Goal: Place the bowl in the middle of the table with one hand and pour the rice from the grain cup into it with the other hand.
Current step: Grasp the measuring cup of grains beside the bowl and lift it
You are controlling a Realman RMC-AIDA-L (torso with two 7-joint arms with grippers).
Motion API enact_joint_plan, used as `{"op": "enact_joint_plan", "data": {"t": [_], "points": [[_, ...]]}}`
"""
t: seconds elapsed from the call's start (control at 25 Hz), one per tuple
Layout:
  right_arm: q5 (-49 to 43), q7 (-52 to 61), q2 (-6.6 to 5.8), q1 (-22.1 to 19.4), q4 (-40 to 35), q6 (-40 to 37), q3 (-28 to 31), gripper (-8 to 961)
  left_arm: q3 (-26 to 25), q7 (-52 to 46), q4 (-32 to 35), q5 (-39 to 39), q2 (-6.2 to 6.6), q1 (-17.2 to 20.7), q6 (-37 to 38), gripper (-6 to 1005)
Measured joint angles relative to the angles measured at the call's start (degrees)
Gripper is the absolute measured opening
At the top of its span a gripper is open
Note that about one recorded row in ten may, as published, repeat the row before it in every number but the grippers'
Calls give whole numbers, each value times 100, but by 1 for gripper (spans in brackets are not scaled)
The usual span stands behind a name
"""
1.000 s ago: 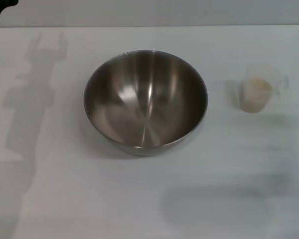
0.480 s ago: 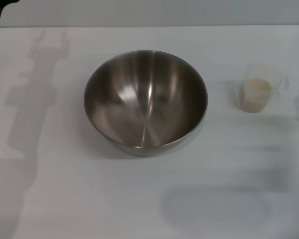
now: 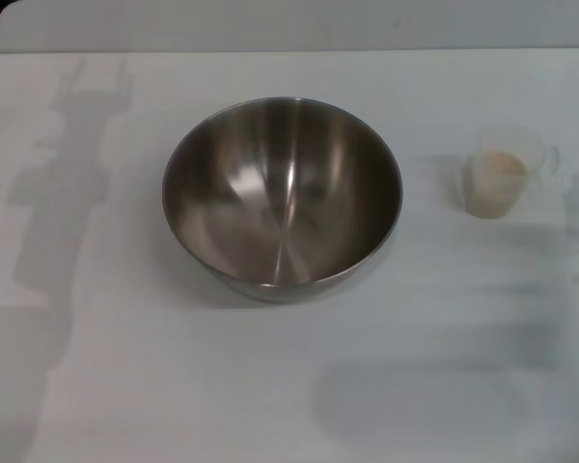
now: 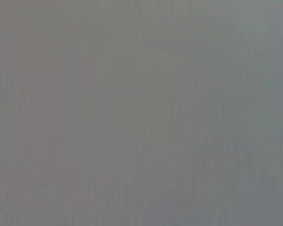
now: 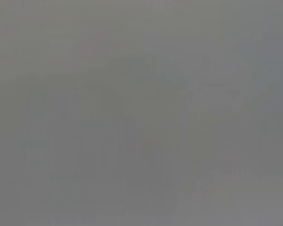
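On the table (image 3: 125, 386), bowl (image 3: 282, 193) and rice-filled grain cup (image 3: 497, 181) stand untouched.

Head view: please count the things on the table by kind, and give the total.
Steel bowl: 1
Clear grain cup holding rice: 1
Total: 2 things, standing apart on the white table. No tool is in view.

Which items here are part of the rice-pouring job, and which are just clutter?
Part of the job:
- bowl, empty, mid-table
- grain cup, upright to its right
- rice inside the cup
- table

Clutter:
- none visible; neither gripper shows fully in any view
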Motion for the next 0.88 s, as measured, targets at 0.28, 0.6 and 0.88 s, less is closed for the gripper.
{"op": "enact_joint_plan", "data": {"t": [0.28,0.6,0.88], "points": [[9,-2,0,-7,22,449,-55,567,-10,0,3,0,-1,-8,40,572],[8,-3,0,-10,106,644,-198,568,-5,0,8,0,-1,-13,59,570],[1,-7,0,-31,139,658,-200,568,-9,0,9,0,-1,42,167,570]]}}
